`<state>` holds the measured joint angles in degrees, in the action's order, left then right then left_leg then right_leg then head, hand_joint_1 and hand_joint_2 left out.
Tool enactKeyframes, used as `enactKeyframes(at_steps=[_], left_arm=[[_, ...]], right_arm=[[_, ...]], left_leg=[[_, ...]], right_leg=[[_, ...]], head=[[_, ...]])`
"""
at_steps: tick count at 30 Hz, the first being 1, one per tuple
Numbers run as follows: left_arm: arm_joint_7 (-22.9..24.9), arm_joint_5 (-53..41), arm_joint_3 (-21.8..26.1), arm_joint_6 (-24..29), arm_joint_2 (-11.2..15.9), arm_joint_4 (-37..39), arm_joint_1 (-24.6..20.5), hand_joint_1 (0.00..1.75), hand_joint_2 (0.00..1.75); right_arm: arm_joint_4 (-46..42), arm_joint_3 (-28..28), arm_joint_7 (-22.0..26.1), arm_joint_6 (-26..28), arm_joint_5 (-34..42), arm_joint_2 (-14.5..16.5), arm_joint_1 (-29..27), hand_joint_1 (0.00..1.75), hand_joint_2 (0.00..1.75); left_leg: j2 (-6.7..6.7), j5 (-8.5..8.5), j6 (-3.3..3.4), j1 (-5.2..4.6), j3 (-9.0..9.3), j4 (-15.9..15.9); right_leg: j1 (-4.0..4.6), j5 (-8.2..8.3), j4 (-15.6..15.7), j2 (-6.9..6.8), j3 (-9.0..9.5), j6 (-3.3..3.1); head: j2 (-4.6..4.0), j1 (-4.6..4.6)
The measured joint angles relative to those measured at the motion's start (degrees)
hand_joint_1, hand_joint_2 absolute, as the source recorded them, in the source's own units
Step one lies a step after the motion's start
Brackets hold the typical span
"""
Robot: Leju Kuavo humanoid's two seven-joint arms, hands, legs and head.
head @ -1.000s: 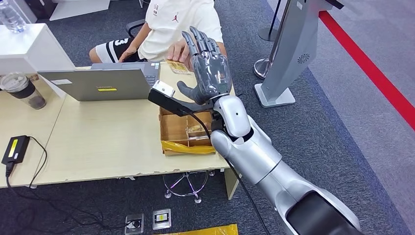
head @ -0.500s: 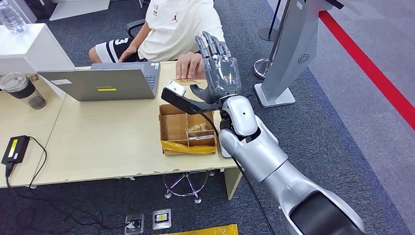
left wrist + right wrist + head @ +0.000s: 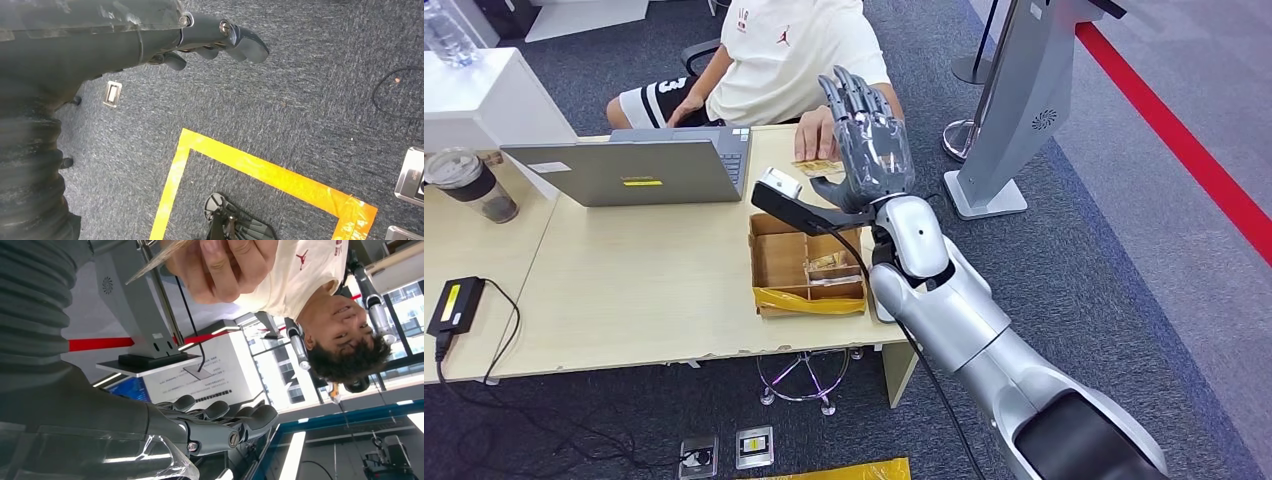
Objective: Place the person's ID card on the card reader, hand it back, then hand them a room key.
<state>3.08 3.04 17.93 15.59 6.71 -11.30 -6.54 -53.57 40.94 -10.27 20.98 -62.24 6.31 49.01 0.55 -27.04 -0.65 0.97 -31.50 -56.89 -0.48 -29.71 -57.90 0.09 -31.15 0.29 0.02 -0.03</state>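
While the right hand (image 3: pixel 867 140) hangs raised over the far edge of the tabletop (image 3: pixel 624 290), palm turned toward the seated person (image 3: pixel 784 50), its fingers are spread and it grasps nothing. Compared with a second ago it has swung outward and slightly down, away from the cardboard box (image 3: pixel 807 268) below its wrist, and over the last half second it has barely shifted, so the reach looks nearly settled. The person's hand (image 3: pixel 816 135) has meanwhile come forward and now sits just beyond the robot's thumb, holding the ID card (image 3: pixel 814 165) close beside the open palm. In the right wrist view the same card (image 3: pixel 157 257) is pinched in the person's fingers (image 3: pixel 220 265), with a visible gap between it and the robot's fingers (image 3: pixel 220 412), so no contact has been made yet.

My reading is that the handover is about to happen: the card is offered, the palm is presented, and what remains is to close thumb and fingers on it before carrying it to the card reader (image 3: pixel 456 303), which lies far off to the hand's left on the tabletop. A thin flat card could slip from a loose pinch.

The left hand (image 3: pixel 215 42) hangs over the carpet, fingers loosely curled, holding nothing.
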Motion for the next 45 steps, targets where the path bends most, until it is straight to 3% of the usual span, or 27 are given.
enactKeyframes(at_steps=[7,8,11,12,13,24,45], left_arm=[[0.1,0.7,-0.4,0.9,0.0,0.0,0.0,0.0,1.75],[0.2,0.9,-0.4,1.0,0.0,0.0,0.0,0.0,1.75],[0.8,1.2,-0.4,1.2,-0.1,0.0,0.0,0.0,1.75],[0.9,1.3,-0.4,1.2,-0.1,0.0,0.0,0.0,1.75],[1.0,1.4,-0.4,1.3,-0.1,0.0,0.0,0.0,1.75],[0.5,2.6,-0.6,1.4,-0.2,0.0,0.1,0.0,1.75],[-0.6,3.2,-1.3,1.2,-0.2,0.0,0.1,0.0,1.75]], right_arm=[[0.0,0.0,0.0,-0.2,0.4,0.0,0.0,0.02,1.75],[0.0,0.0,0.0,-0.3,0.5,0.0,0.0,0.18,1.75],[0.0,0.0,-0.1,-0.6,0.9,0.2,-0.1,1.3,1.75],[0.0,0.0,-0.2,-0.6,1.0,0.2,-0.2,1.53,1.75],[0.0,0.0,-0.2,-0.7,1.1,0.2,-0.2,1.58,1.75],[-0.5,0.7,-0.5,-2.2,1.4,0.5,-0.6,1.75,1.75],[-3.5,0.9,-2.2,-4.8,0.3,0.2,-1.6,1.75,1.75]], left_leg=[[0.0,0.0,0.0,0.0,0.0,0.0],[0.0,0.0,0.0,0.0,0.0,0.0],[0.0,0.0,0.0,0.0,0.0,0.0],[0.0,0.0,0.0,0.0,0.0,0.0],[0.0,0.0,0.0,0.0,0.0,0.0],[0.0,0.0,0.0,0.0,-0.01,0.0],[0.0,0.0,0.0,0.0,0.01,0.0]], right_leg=[[0.0,0.0,0.0,0.0,0.0,0.0],[0.0,0.0,0.0,0.0,0.0,0.0],[0.0,0.0,0.0,0.0,0.0,0.0],[0.0,0.0,0.0,0.0,0.0,0.0],[0.0,0.0,0.0,0.0,0.0,0.0],[0.0,0.0,0.0,0.0,0.0,0.0],[0.0,0.0,0.0,0.0,-0.01,0.0]], head=[[0.0,-0.02],[0.0,-0.02],[0.0,-0.01],[0.0,-0.01],[0.0,-0.01],[0.0,-0.01],[0.0,-0.01]])
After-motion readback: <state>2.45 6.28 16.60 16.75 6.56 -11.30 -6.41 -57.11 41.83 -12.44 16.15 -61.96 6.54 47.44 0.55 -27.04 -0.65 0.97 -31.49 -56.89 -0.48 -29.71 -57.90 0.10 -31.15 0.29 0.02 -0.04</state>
